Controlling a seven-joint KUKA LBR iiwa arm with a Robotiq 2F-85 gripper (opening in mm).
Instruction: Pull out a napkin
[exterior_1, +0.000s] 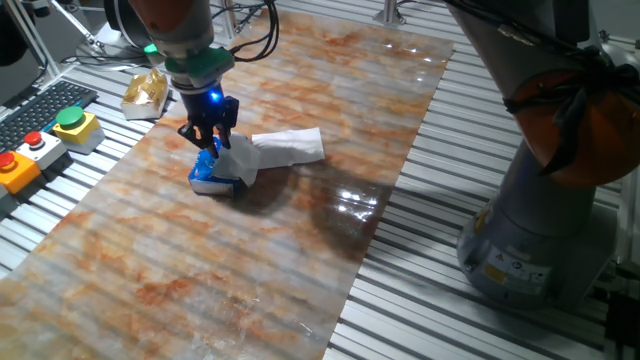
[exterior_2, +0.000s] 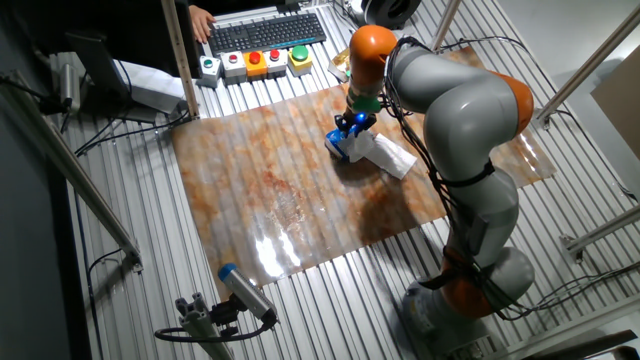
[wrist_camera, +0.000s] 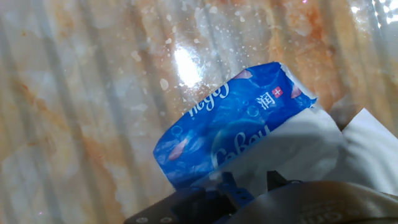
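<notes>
A blue-and-white tissue packet (exterior_1: 208, 178) lies on the marbled table mat (exterior_1: 250, 260). A white napkin sticks out of the packet and another lies to the right on the mat. My gripper (exterior_1: 210, 148) stands right over the packet's opening, fingers part open at the napkin sticking out. In the other fixed view the gripper (exterior_2: 350, 128) is above the packet (exterior_2: 338, 148), with the loose napkin (exterior_2: 385, 153) beside it. The hand view shows the packet (wrist_camera: 230, 124), both napkins (wrist_camera: 305, 149) and my gripper (wrist_camera: 252, 183) at the bottom edge.
A crumpled gold foil wrapper (exterior_1: 147, 90) lies at the mat's far left edge. Button boxes (exterior_1: 70, 125) and a keyboard (exterior_2: 265, 32) sit beyond the mat. The arm's grey base (exterior_1: 540, 230) stands on the right.
</notes>
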